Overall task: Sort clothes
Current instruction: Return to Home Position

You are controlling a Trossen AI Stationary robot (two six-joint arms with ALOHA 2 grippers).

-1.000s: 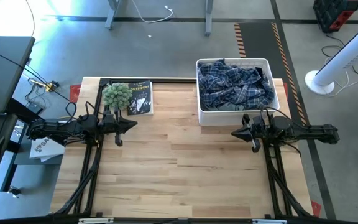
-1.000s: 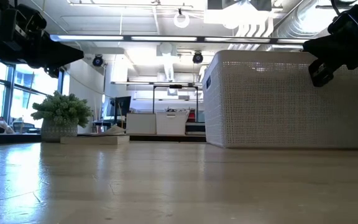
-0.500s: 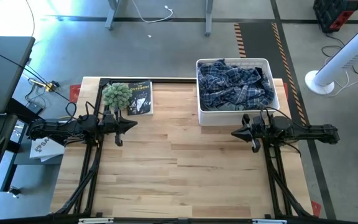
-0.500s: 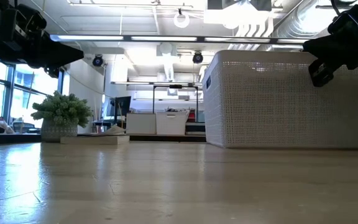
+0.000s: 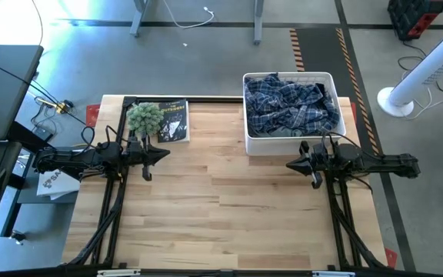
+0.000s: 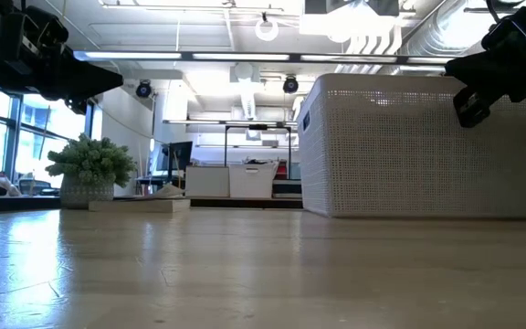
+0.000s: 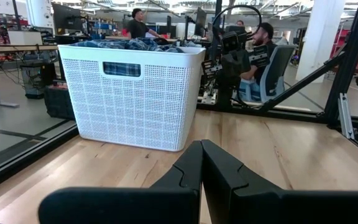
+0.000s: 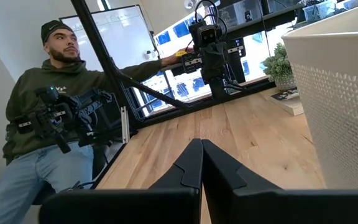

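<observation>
While the left hand [image 5: 165, 154] and right hand [image 5: 289, 164] hang pinched tight above the worktop [image 5: 229, 211], the plaid shirt [image 5: 291, 104] tops the white basket [image 5: 283, 145].
The two hands aim at each other, well apart. Beyond the right hand, at the far right corner, the shirt lies crumpled, filling the basket's opening; its long axis and heading cannot be told.

Plaid shirt [image 5: 291, 104] blankets the white basket [image 5: 289, 144] at the table's one o'clock, and whatever lies beneath it is covered. From table height, the basket's wall hides the whole load. Book [image 5: 173, 121] at eleven o'clock: cover print too small to read. Left arm [image 6: 16, 46] and right arm [image 6: 519, 41] both run off the low view's top edge.
</observation>
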